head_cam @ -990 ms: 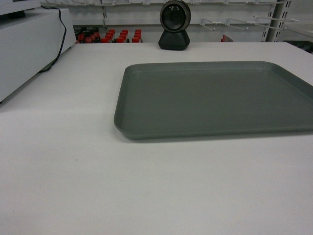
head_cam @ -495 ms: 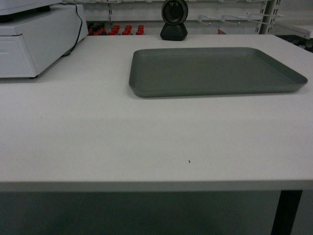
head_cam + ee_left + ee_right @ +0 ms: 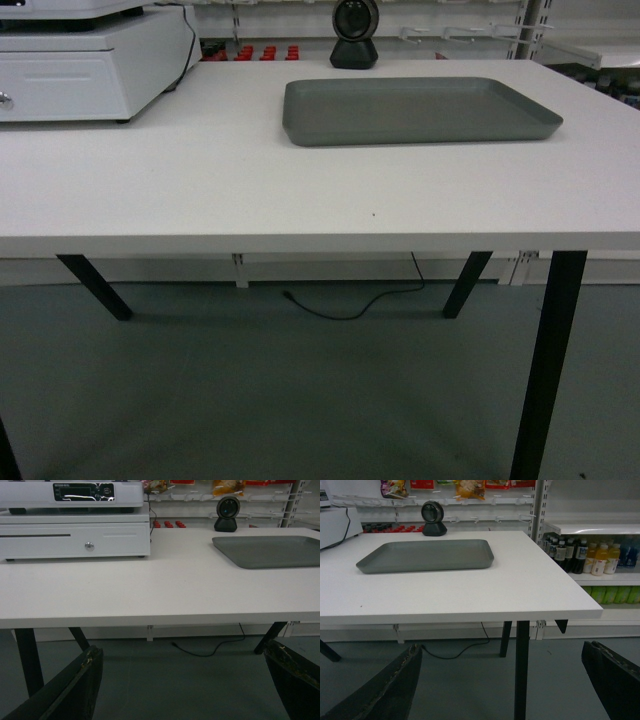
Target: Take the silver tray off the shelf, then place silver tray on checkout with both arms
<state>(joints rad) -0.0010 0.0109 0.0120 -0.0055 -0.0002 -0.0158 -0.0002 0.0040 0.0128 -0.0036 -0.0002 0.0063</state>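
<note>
The silver tray (image 3: 420,108) lies flat on the white checkout tabletop (image 3: 250,190), toward its far right, in front of the black round-headed scanner (image 3: 354,35). Neither gripper shows in the head view. The left wrist view holds the tray (image 3: 270,552) at the right, and my left gripper (image 3: 182,652) is open with only floor between its fingers, below and short of the table's front edge. My right gripper (image 3: 502,650) is also open and empty, low in front of the table, with the tray (image 3: 427,555) well beyond it. A white shelf (image 3: 592,527) board stands to the right.
A white cash register with drawer (image 3: 75,530) sits at the table's far left. Slanted black legs (image 3: 521,670) stand under the top, and a black cable (image 3: 350,305) lies on the grey floor. Bottles (image 3: 580,555) fill the shelf at the right.
The head view has drawn back from the table. The tray now looks smaller and farther off, and the table's front edge, legs and the floor have come into view.
</note>
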